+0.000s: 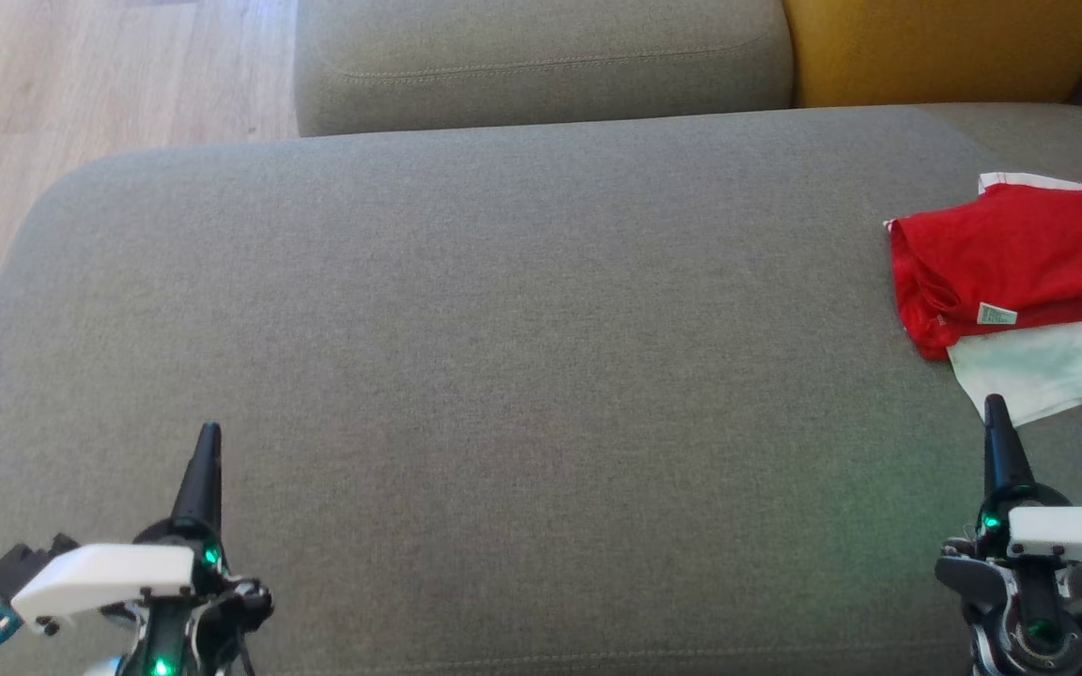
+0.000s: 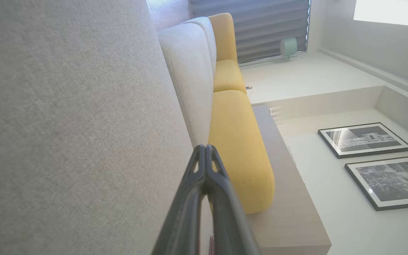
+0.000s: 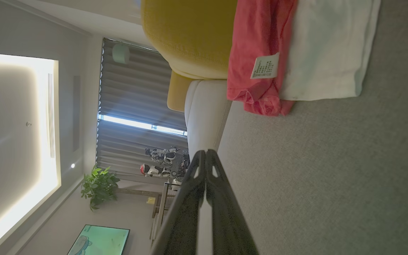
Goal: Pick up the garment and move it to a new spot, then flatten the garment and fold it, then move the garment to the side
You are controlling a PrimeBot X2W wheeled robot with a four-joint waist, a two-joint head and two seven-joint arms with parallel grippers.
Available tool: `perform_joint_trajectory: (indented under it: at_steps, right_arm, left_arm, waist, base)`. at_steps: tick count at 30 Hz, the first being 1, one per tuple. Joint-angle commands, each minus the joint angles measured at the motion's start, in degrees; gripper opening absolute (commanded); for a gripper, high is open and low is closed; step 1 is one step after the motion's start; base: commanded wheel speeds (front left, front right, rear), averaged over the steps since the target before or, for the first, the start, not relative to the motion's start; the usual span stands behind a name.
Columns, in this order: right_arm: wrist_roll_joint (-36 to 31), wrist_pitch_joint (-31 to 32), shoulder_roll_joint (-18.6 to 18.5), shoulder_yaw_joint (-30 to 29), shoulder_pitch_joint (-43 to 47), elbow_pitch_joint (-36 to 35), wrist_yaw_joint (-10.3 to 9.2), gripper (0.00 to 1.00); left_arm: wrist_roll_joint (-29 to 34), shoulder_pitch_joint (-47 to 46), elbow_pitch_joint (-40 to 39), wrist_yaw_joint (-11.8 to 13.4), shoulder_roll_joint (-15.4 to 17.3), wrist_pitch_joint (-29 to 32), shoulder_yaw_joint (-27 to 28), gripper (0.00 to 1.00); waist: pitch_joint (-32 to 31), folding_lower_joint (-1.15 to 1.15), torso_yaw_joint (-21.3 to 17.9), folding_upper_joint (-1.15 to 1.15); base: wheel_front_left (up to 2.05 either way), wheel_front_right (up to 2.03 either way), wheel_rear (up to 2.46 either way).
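Grey sofa cushion (image 1: 522, 310) carries the red and white garment (image 1: 1020, 253), folded, at its right edge. Left gripper (image 1: 209, 436) and right gripper (image 1: 995, 407) are clenched, empty. The right, near the cloth, should likely pull away without snagging it.

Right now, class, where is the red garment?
Head view: the garment lies at the far right of the grey sofa seat, just beyond the right gripper.

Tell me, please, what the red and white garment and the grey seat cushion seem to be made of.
The garment: soft matte knit cloth, perhaps cotton; it lies in limp folds and bears a sewn care label. The grey seat cushion: padded, covered in matte woven upholstery cloth; fine flecked grain, stitched seam.
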Motion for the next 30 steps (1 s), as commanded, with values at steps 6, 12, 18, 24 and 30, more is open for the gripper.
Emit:
perform_joint_trajectory:
  at_steps: [6,12,18,24,30]
  right_arm:
    - [5.8,1.4,-0.4,0.4,-2.9,-1.7,-0.04,0.0]
    - [9.3,2.2,-0.4,0.3,-3.0,-1.7,-0.04,0.0]
    - [13.5,3.2,-0.4,0.1,-3.1,-1.6,-0.04,0.0]
    - [15.4,3.7,-0.4,0.0,-3.2,-1.6,-0.04,0.0]
    - [15.4,3.7,-0.4,0.0,-3.2,-1.6,-0.04,0.0]
  left_arm:
    - [-4.3,-4.1,-1.3,-0.9,0.9,1.5,2.7,0.0]
    - [-6.9,-4.4,-1.1,-1.0,0.9,2.4,3.4,0.0]
    - [-10.0,-4.8,-0.7,-1.2,0.8,3.4,4.1,0.0]
    - [-11.3,-5.0,-0.6,-1.3,0.8,3.9,4.5,0.0]
    - [-11.2,-5.0,-0.6,-1.3,0.7,4.0,4.6,0.0]
  waist:
    - [0.0,0.0,-0.1,0.0]
    - [0.0,0.0,-0.2,0.0]
    - [-0.1,0.0,-0.3,0.0]
    - [-0.1,0.0,-0.3,0.0]
    - [-0.1,0.0,-0.3,0.0]
  base:
    - [0.0,0.0,0.0]
    - [0.0,0.0,0.0]
    - [0.0,0.0,0.0]
    - [0.0,0.0,0.0]
    - [0.0,0.0,0.0]
